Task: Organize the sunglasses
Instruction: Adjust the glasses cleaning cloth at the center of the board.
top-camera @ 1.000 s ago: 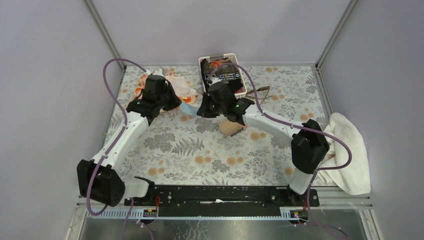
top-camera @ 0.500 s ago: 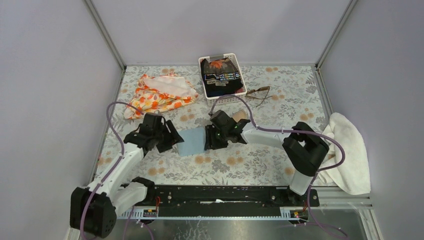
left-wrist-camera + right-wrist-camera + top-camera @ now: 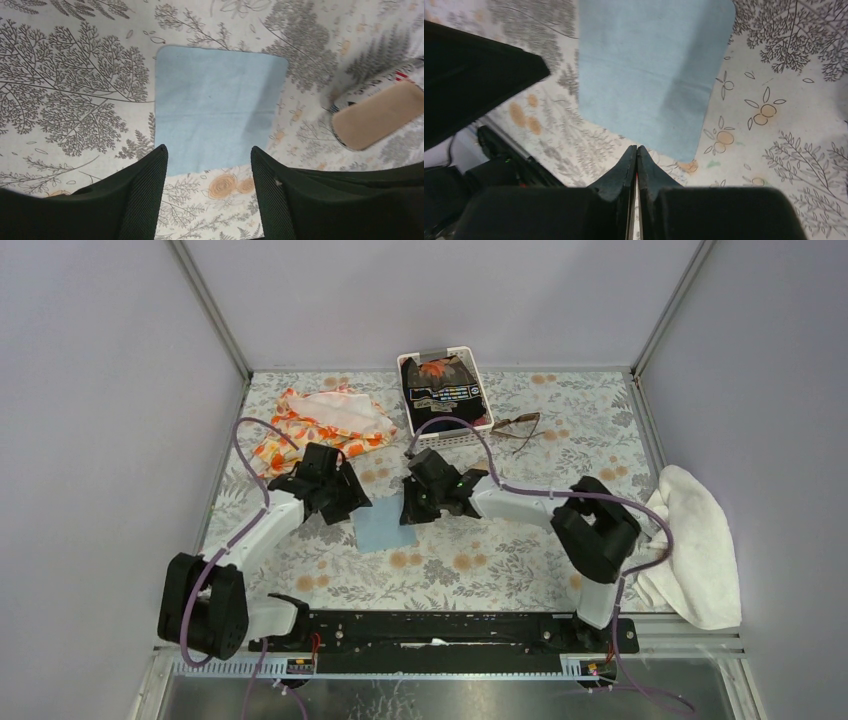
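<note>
Finds the sunglasses (image 3: 517,426) on the far side, just right of the white basket (image 3: 447,438), apart from both arms. Has the left gripper (image 3: 207,152) spread above the blue cloth (image 3: 215,107), the right gripper (image 3: 636,149) pressed together, empty, beside it.

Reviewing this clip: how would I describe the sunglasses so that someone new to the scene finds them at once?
Find the white basket at the far edge of the floral table. The sunglasses lie on the tablecloth just beside the basket's right side. Their thin brown frame, tinted lenses and slim arms set them apart from the bulky white basket next to them.
</note>
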{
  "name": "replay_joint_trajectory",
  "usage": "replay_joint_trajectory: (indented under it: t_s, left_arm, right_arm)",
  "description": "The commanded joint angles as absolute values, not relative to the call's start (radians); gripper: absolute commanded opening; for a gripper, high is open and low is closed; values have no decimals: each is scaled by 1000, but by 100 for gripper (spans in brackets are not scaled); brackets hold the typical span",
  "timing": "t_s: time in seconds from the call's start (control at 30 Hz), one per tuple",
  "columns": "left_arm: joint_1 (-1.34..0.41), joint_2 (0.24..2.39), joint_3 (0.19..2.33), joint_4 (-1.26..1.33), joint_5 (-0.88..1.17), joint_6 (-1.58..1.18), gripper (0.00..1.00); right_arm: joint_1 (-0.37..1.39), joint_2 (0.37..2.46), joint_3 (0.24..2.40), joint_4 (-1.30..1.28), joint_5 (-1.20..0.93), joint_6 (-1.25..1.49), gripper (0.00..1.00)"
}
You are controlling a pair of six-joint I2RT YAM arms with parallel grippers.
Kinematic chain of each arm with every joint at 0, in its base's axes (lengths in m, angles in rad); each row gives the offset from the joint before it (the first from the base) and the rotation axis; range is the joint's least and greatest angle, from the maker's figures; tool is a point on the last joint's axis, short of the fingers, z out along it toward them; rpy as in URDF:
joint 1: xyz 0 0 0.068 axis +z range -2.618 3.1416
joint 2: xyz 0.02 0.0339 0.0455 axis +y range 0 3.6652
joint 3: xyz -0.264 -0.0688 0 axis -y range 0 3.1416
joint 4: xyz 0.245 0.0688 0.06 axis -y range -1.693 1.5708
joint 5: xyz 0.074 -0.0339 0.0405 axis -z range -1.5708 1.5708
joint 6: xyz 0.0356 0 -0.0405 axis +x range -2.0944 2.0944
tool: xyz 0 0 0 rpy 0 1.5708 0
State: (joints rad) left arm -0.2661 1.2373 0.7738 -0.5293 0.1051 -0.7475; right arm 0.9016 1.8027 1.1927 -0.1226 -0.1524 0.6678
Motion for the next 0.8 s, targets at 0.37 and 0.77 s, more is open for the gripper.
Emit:
replay_joint_trajectory:
  t_s: [0.37,0.77]
  left_arm:
    - [-255,1347,767,-451,-34,-693,72]
    - [-258,1248,676,-475,-55,-786,74]
  right_arm:
    - [907,1801,1161,-172,-54,624,23]
    - [905,1837,1194,-187,-37,672,34]
